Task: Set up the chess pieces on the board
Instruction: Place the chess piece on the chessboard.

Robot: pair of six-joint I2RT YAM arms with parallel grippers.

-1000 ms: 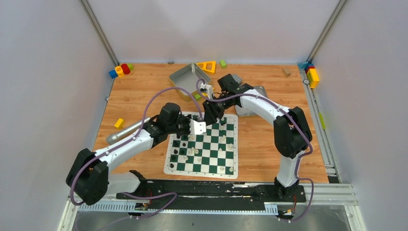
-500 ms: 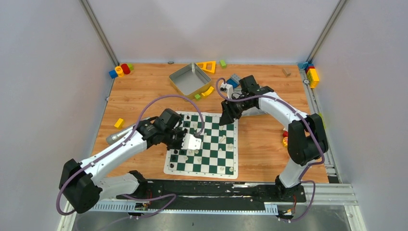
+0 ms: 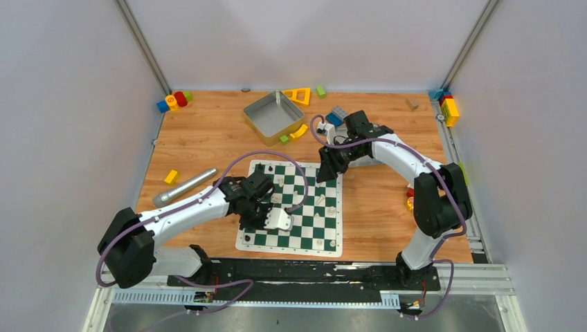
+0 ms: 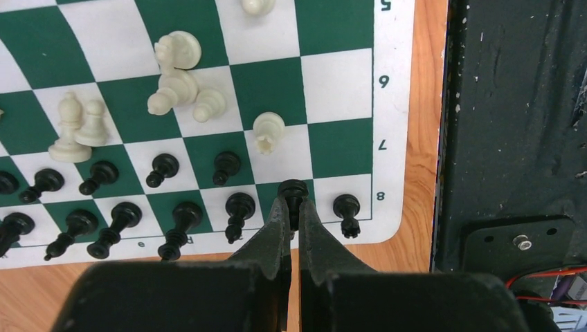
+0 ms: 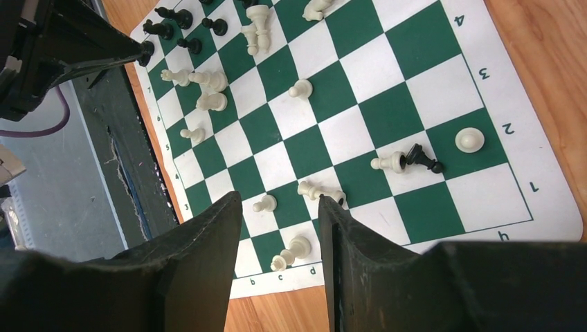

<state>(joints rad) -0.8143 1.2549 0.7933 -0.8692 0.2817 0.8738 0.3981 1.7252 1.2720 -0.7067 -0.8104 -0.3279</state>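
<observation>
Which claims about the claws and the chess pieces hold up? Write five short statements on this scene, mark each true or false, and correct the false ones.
1. The left claw is shut on a black piece in row 8 of the board. True.
2. The right claw grips a chessman. False: it is open and empty above the board.
3. Every white chessman stands upright. False: several lie toppled, like the white piece just below the right claw.
4. The metal tray sits on the board. False: it rests on the wooden table, beyond the board.
5. A fallen black piece lies beside a fallen white piece in row 2. True.
</observation>
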